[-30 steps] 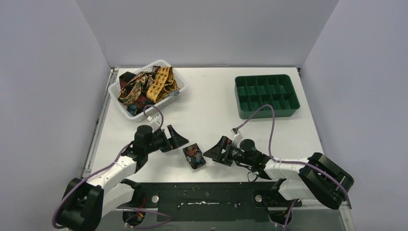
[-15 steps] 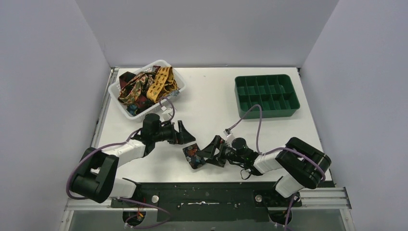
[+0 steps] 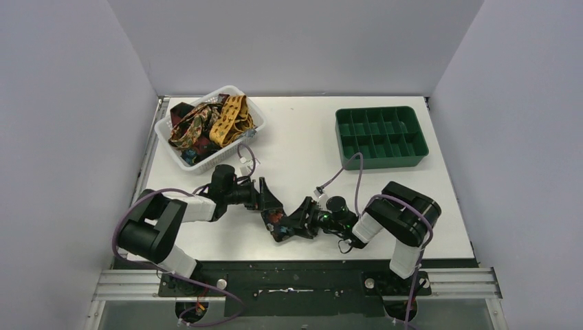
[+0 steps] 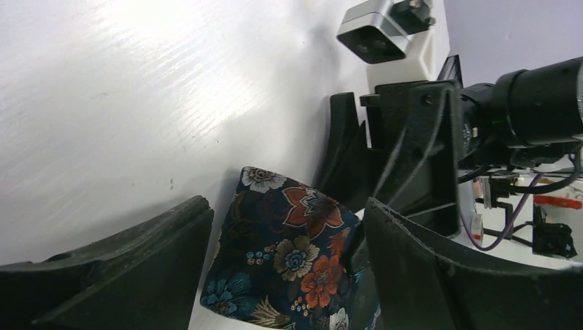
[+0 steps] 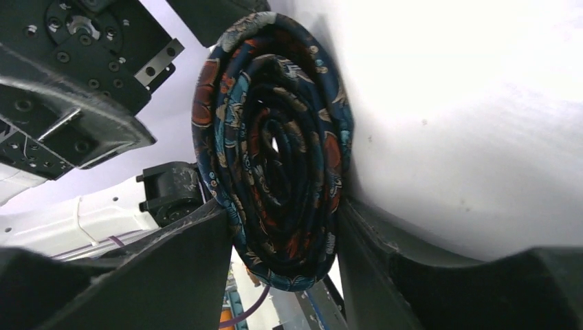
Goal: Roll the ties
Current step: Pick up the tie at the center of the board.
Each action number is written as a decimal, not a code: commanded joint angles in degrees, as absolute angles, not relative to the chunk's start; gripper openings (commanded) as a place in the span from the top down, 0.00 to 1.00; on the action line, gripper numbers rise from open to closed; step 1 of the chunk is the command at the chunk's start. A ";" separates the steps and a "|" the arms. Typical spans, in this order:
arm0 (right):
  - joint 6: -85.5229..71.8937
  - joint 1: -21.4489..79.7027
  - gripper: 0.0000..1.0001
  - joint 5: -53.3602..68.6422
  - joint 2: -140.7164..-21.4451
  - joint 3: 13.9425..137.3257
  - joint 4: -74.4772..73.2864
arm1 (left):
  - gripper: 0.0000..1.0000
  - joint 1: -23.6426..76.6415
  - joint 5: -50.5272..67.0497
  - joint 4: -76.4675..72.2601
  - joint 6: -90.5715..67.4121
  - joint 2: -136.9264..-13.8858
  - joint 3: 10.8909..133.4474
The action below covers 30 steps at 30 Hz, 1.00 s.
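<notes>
A dark floral tie [image 3: 277, 224], wound into a tight roll, stands on edge on the white table near the front. My left gripper [image 3: 269, 206] reaches it from the left. In the left wrist view its open fingers [image 4: 110, 275] straddle the roll [image 4: 289, 261], with a thin gap on one side. My right gripper [image 3: 296, 221] comes from the right. In the right wrist view it [image 5: 282, 213] is shut on the spiral roll [image 5: 275, 158], both fingers pressing its sides. More ties [image 3: 220, 120], mustard, dark red and brown, lie tangled in a basket.
The white basket [image 3: 231, 89] sits at the back left of the table. A green divided tray [image 3: 381, 162] stands at the back right. Purple cables [image 3: 357, 175] loop above both wrists. The two grippers almost touch around the roll.
Both arms have moved in on the roll from either side. The right jaws have closed onto it. The left jaws have narrowed a little around it.
</notes>
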<state>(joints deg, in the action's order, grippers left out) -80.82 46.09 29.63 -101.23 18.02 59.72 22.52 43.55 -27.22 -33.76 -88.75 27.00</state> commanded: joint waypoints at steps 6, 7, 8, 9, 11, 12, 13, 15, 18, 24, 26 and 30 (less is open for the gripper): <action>-81.01 43.46 0.62 33.49 -107.03 20.35 73.70 | 0.25 22.59 48.95 -45.77 -42.10 -92.93 21.90; -80.43 43.28 0.62 33.63 -106.85 20.62 73.03 | 0.25 22.54 48.87 -46.46 -42.74 -93.12 21.48; -79.20 43.18 0.62 33.61 -106.58 20.91 72.26 | 0.25 22.51 48.60 -46.49 -43.04 -93.08 21.07; -78.51 43.16 0.62 33.58 -106.37 21.24 71.73 | 0.25 22.54 48.22 -46.55 -43.25 -92.93 20.74; -77.75 43.08 0.62 33.79 -106.49 21.62 72.16 | 0.25 22.50 47.91 -46.69 -43.86 -92.68 20.30; -77.56 43.07 0.62 33.91 -106.63 21.69 72.43 | 0.25 22.50 47.90 -47.87 -44.66 -92.56 19.93; -77.34 43.12 0.62 33.99 -106.95 21.83 72.92 | 0.25 22.54 47.72 -49.62 -46.02 -92.59 19.50; -77.15 43.07 0.63 34.44 -107.76 21.76 75.92 | 0.25 22.40 47.64 -53.58 -49.59 -93.41 18.33; -76.63 42.98 0.64 34.30 -108.04 21.74 77.12 | 0.26 22.17 48.18 -63.60 -55.73 -96.58 15.82; -75.72 42.18 0.65 35.38 -109.05 21.79 76.08 | 0.36 22.23 49.53 -86.28 -67.11 -105.10 12.75; -75.28 41.70 0.65 35.53 -109.15 21.68 74.75 | 0.40 22.15 49.49 -91.66 -69.79 -106.99 12.18; -74.76 41.16 0.65 35.87 -109.07 21.37 73.78 | 0.46 22.06 49.74 -95.33 -71.80 -108.77 12.67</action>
<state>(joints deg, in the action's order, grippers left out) -77.43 42.09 37.91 -108.71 20.38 70.74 21.89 46.35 -78.96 -66.30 -107.55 12.51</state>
